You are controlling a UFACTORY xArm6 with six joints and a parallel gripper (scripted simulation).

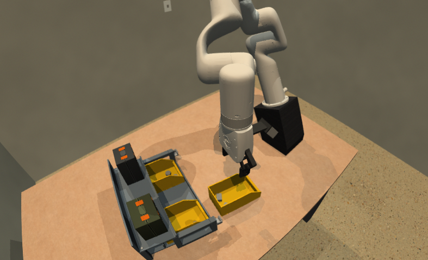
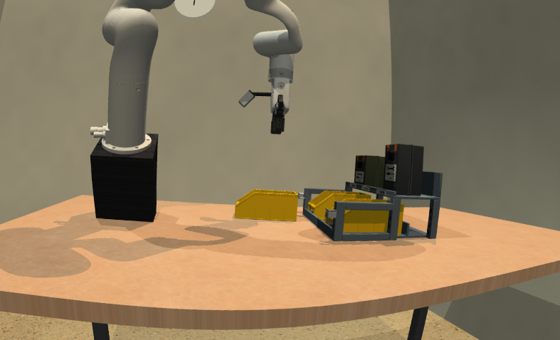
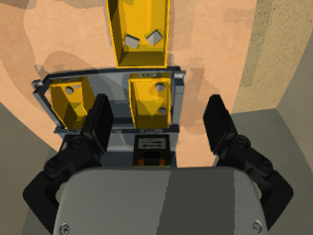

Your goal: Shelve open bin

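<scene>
A yellow open bin (image 1: 234, 193) — low-fronted, two small grey parts (image 3: 144, 40) inside — stands level on the table (image 1: 80, 209) beside the shelf (image 2: 435, 198); the gripper (image 2: 277, 124) hangs spread wide, empty, high above.

Dim, sharp — soft overlapping shadows, edges warped
</scene>
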